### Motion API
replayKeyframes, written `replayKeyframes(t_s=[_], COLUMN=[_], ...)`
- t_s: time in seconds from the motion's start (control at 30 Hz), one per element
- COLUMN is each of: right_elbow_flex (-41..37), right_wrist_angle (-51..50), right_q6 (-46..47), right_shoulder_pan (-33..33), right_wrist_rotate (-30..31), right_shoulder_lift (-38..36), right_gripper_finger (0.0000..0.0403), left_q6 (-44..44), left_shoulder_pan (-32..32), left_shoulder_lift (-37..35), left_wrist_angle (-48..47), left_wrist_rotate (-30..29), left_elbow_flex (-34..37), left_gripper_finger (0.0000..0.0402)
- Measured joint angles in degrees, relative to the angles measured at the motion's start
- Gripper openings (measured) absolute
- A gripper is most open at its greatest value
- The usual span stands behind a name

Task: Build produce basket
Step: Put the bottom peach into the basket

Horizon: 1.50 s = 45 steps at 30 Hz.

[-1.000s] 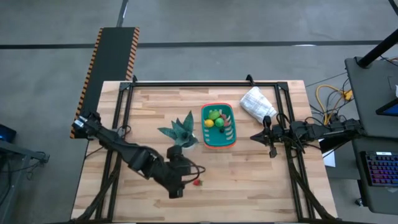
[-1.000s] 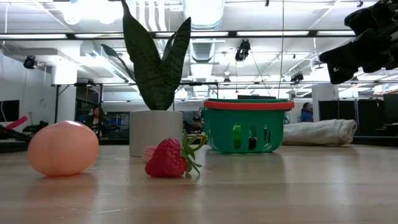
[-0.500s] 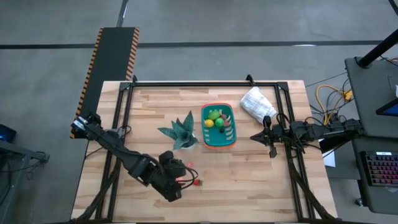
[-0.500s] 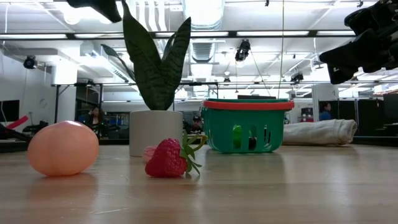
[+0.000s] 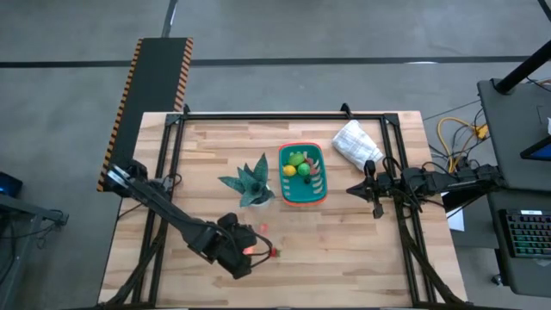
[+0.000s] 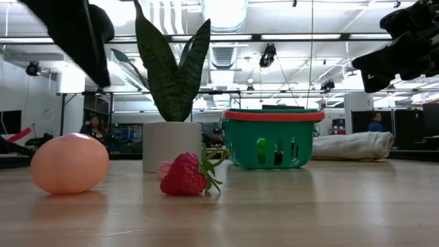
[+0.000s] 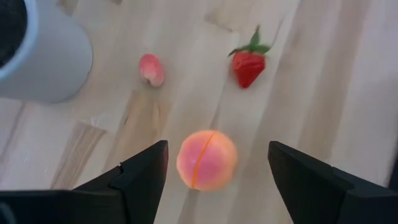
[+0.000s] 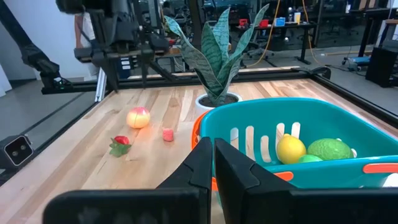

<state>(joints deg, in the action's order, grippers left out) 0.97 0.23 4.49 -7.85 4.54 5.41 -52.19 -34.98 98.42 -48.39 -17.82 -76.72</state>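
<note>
The teal basket (image 5: 302,175) with its orange band stands mid-table and holds a yellow lemon (image 8: 290,149), a green lime (image 8: 328,149) and other produce. On the wood near the front lie a peach (image 7: 206,159), a strawberry (image 7: 249,65) and a small pink piece (image 7: 151,68). My left gripper (image 7: 217,149) hangs open above the peach, one finger to either side of it and clear of it; in the low view its dark fingers (image 6: 75,34) stand well above the peach (image 6: 68,163). My right gripper (image 8: 211,168) waits shut at the table's right side, level, facing the basket.
A potted spiky plant (image 5: 250,182) in a white pot (image 6: 171,145) stands just left of the basket, close behind the loose produce. A white cloth (image 5: 355,144) lies at the far right. People and workshop benches show beyond the table.
My left gripper has come down toward the peach and rolled at the wrist, staying open; in the low view its fingers have dropped into the picture from the top left. The produce has not moved.
</note>
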Motion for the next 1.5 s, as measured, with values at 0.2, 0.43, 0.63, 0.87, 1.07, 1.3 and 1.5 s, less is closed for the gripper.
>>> replayKeyframes(t_s=[0.2,0.43,0.63,0.87,1.07,1.3,1.5], right_elbow_flex=[0.0,0.0,0.0,0.0,0.0,0.0,0.0], right_wrist_angle=[0.0,0.0,0.0,0.0,0.0,0.0,0.0], right_q6=[0.0,0.0,0.0,0.0,0.0,0.0,0.0], right_shoulder_pan=[0.0,0.0,0.0,0.0,0.0,0.0,0.0], right_wrist_rotate=[0.0,0.0,0.0,0.0,0.0,0.0,0.0], right_shoulder_lift=[0.0,0.0,0.0,0.0,0.0,0.0,0.0], right_gripper_finger=[0.0009,0.0009,0.0009,0.0009,0.0009,0.0009,0.0009], left_q6=[0.0,0.2,0.3,2.1,3.4,4.5,4.7], left_shoulder_pan=[0.0,0.0,0.0,0.0,0.0,0.0,0.0], left_shoulder_lift=[2.8,4.7,6.4,8.2,10.0,12.6,13.0], left_wrist_angle=[-0.1,0.0,0.2,2.7,3.2,3.5,4.1], left_wrist_rotate=[1.9,2.8,2.8,3.0,3.9,4.3,4.3], left_elbow_flex=[1.2,1.3,1.3,1.5,2.1,2.1,2.1], left_gripper_finger=[0.0262,0.0262,0.0262,0.0262,0.0262,0.0262,0.0262])
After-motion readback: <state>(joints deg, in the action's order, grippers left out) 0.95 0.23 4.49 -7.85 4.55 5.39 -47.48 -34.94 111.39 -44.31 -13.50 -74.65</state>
